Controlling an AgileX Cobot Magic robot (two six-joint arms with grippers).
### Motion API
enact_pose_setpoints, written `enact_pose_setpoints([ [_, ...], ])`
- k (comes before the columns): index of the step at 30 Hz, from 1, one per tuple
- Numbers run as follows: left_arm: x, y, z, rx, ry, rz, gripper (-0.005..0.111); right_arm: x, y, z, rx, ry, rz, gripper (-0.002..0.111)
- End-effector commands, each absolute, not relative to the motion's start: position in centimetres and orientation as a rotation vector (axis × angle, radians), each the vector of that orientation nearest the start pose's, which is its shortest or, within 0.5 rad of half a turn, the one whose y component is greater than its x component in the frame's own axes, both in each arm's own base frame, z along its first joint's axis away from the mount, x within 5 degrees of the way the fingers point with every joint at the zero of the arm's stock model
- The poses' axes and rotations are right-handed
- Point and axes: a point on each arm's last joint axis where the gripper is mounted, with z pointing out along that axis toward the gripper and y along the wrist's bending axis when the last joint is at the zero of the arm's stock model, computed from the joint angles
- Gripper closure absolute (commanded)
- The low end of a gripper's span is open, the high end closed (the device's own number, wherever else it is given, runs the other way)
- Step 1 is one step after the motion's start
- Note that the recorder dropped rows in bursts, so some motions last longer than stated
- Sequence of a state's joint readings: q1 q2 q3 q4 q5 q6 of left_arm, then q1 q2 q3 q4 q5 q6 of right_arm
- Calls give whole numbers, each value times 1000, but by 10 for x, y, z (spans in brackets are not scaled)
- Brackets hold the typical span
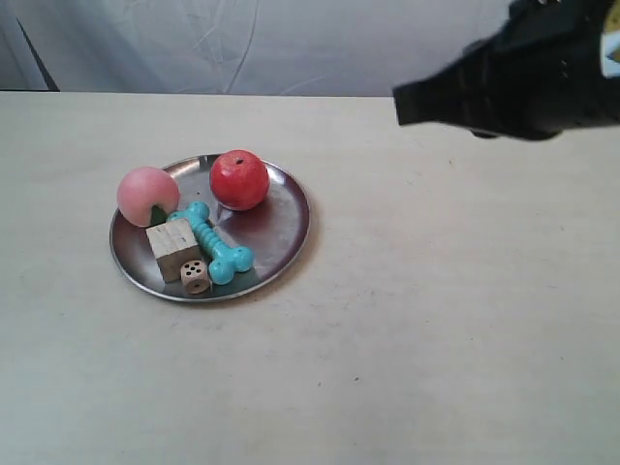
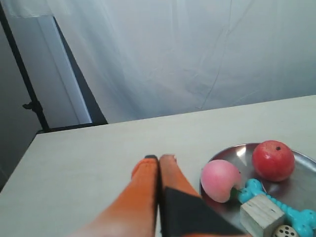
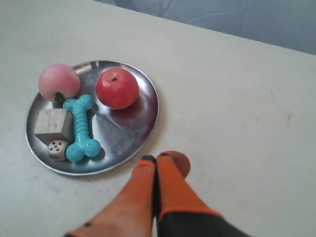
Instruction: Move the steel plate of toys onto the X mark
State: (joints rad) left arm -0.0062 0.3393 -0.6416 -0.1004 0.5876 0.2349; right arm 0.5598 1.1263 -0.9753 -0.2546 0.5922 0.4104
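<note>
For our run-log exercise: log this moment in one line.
steel plate: on table, ungripped | toys: on plate | left gripper: shut | right gripper: shut

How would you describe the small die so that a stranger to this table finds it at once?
On the pale table lies a round steel plate. Near its rim, on the side away from the red apple, a pale wooden cube and a turquoise dog-bone lie together. The die sits beside both: the smallest piece, the only one with dark dots.
</note>
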Motion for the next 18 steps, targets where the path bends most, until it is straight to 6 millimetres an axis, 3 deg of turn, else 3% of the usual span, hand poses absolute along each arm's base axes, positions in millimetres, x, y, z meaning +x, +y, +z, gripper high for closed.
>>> enact_pose_setpoints([
  [1, 43, -7, 334, 199, 1766, 7, 107, 182, 98, 335, -285, 2223, 256, 109],
  [5, 38, -8, 322, 172, 1786, -71, 107, 165, 88, 327, -239, 2278, 275, 109],
  [11, 35, -11, 321, 189, 1772, -138, 107, 144, 76, 321, -202, 2352, 284, 109],
  [18, 34, -13, 320, 205, 1782, -174, 107, 125, 64, 316, -172, 2310, 305, 109],
])
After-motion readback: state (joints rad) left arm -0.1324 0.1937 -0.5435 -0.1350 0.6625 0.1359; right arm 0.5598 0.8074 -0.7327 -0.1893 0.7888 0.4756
